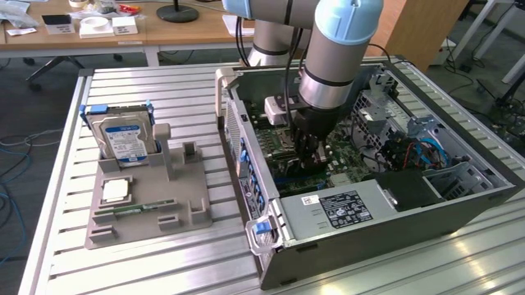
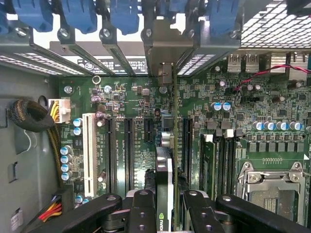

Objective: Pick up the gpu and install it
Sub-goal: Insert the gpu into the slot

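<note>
In the exterior view, our arm [image 1: 332, 61] reached straight down into the open computer case [image 1: 369, 209] on the slatted tabletop [image 1: 156, 86], its jaws low over the motherboard. A hard drive [image 1: 123, 138] stood in the grey holder [image 1: 144, 209] toward that view's left.

In the wrist view, the jaws [image 2: 167, 208] were clenched on the graphics card [image 2: 165, 179], held on edge above the motherboard [image 2: 136, 121], its metal bracket [image 2: 165, 60] up against the rear slot openings. We judged the step called for keeping the card square over its slot and pressing evenly, bracket seated first, so nothing jammed.
</note>
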Controlling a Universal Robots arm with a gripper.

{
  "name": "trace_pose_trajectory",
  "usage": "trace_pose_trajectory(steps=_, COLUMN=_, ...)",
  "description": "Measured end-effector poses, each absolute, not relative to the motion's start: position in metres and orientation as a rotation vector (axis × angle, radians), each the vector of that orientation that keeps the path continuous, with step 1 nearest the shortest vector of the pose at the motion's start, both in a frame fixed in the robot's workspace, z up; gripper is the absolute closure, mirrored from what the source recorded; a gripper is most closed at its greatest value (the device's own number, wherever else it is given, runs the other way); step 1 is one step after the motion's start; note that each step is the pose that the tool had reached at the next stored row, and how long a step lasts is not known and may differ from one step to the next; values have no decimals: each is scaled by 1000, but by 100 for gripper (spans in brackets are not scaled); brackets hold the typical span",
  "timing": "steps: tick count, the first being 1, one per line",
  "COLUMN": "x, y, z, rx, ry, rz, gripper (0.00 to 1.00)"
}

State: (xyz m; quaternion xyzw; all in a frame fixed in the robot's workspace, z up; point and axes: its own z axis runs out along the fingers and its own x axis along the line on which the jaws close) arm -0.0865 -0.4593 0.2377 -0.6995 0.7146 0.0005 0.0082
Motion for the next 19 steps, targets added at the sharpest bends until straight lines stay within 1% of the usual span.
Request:
trace_pose_trajectory(steps=18, x=-87, y=-459, z=237, rx=-2187, ry=2234, rz=2, gripper=73)
trace_pose_trajectory(steps=19, x=-87, y=-459, z=237, rx=-2185, ry=2234, rz=3, gripper=72)
